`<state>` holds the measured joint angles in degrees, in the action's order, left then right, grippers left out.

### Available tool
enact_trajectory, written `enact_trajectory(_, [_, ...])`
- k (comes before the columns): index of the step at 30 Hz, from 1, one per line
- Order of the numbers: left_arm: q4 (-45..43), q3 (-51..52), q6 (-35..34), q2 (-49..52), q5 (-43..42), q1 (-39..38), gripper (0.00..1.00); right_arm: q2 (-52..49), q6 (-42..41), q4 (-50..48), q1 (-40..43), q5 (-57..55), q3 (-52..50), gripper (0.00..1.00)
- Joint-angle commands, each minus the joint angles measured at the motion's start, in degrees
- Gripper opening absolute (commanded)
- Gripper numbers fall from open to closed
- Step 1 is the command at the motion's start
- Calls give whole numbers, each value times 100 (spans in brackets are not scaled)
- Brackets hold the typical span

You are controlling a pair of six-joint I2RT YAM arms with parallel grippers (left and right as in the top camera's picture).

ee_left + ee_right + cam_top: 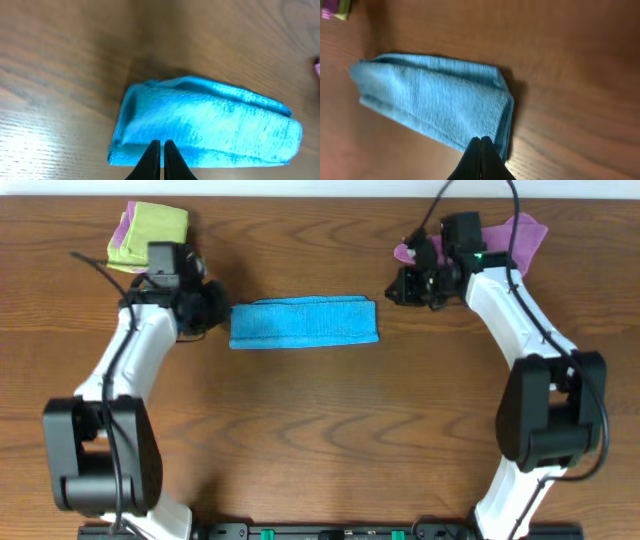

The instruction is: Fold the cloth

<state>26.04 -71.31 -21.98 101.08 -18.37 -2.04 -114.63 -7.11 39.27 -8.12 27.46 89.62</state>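
Observation:
The blue cloth [303, 322] lies on the wooden table as a long folded strip, its long side running left to right. It also shows in the left wrist view [210, 125] and in the right wrist view [435, 102]. My left gripper [218, 310] is just off the strip's left end, shut and empty; its fingertips [161, 143] hover over the cloth's near edge. My right gripper [396, 288] is off the strip's right end, a little behind it, shut and empty; its fingertips [480, 140] sit over the cloth's corner.
A folded yellow-green cloth on a pink one [150, 232] lies at the back left, behind my left arm. A purple-pink cloth [522, 235] lies at the back right, partly under my right arm. Bare wooden table surrounds the blue strip.

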Motion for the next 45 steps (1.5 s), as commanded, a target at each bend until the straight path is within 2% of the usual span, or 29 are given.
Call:
enact_trajectory(1, [33, -85, 229, 22, 1668, -514, 6, 44, 256, 66, -444, -1169, 63, 1])
enact_trajectory(3, [24, -85, 227, 125, 2406, -800, 6, -31, 264, 55, -588, -1475, 63, 1])
enact_trajectory(5, [24, -85, 227, 264, 2791, -988, 6, -120, 273, 59, -629, -1504, 63, 1])
enact_trajectory(22, [-122, -83, 9, 817, 2608, -1051, 6, -861, 293, 79, -929, -1309, 63, 1])
enact_trajectory(33, [-131, -83, -131, 1532, 2109, -1054, 6, -1023, 293, 138, -955, -1316, 55, 1])
enact_trajectory(45, [378, -81, -138, 1600, 1873, -1054, 6, -1484, 297, 487, -1104, -1381, 46, 1])
